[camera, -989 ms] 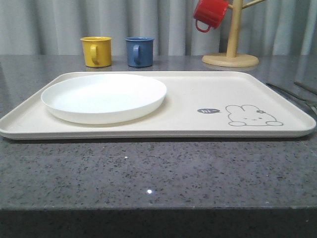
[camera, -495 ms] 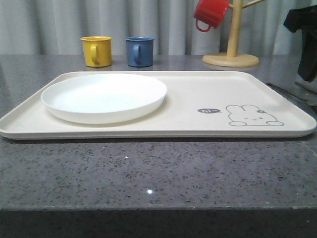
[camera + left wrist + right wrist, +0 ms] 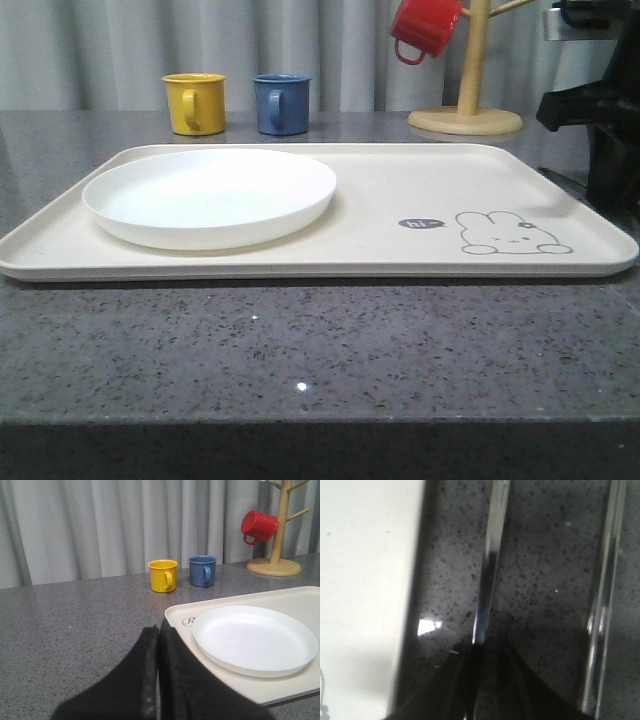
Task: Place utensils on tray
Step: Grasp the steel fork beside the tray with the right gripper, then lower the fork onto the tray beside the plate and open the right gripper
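The cream tray [image 3: 400, 180] with the rabbit drawing lies across the table, and its rim shows in the left wrist view [image 3: 176, 614] and the right wrist view [image 3: 365, 580]. Two slim silver utensils lie on the grey counter just right of the tray. One [image 3: 490, 565] runs in between the fingers of my right gripper [image 3: 489, 645], close to one finger; the other [image 3: 602, 605] lies apart. Blur hides which utensils they are. The right gripper looks open, with counter showing between its fingers. My right arm [image 3: 612, 130] stands at the tray's right edge. My left gripper [image 3: 158, 630] hovers shut and empty by the tray's left corner.
A round white plate [image 3: 210, 195] sits on the tray's left half. A yellow mug [image 3: 194, 103] and a blue mug [image 3: 281, 103] stand behind the tray. A wooden mug tree [image 3: 466, 110] with a red mug [image 3: 425, 27] stands at the back right.
My right arm has come into the front view from the right and dropped down beside the tray's right edge, covering the utensils seen there a second ago. Nothing else has moved.
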Tool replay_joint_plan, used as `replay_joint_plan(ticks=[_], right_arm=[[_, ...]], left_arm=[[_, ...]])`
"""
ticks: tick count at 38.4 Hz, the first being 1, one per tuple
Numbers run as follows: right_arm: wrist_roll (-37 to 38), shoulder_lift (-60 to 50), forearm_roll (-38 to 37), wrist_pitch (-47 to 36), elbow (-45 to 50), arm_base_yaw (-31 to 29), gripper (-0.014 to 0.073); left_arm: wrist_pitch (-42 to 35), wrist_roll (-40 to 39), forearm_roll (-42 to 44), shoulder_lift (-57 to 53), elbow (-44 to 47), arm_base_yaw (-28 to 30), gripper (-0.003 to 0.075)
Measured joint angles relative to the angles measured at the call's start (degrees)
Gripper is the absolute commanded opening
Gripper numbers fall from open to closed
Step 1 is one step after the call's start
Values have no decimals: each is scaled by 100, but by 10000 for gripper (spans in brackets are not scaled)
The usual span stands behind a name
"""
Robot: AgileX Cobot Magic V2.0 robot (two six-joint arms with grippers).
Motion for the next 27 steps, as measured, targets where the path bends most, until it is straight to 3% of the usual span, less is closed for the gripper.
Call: replay_joint_plan(ticks=[9, 15, 19, 22, 27], right_arm=[[0, -35, -26, 228, -139, 0, 10], [904, -323, -414, 1252, -918, 177, 10], [1636, -325, -860, 1952, -1512, 877, 10], [2074, -199, -990, 2084, -1811, 1584, 10], [2435, 145, -990, 2117, -2093, 2218, 10]], left_arm=[[0, 0, 0, 0, 0, 0, -18], [0, 0, 0, 0, 0, 0, -18], [0, 0, 0, 0, 0, 0, -18], [0, 0, 0, 0, 0, 0, -18], [0, 0, 0, 0, 0, 0, -18]])
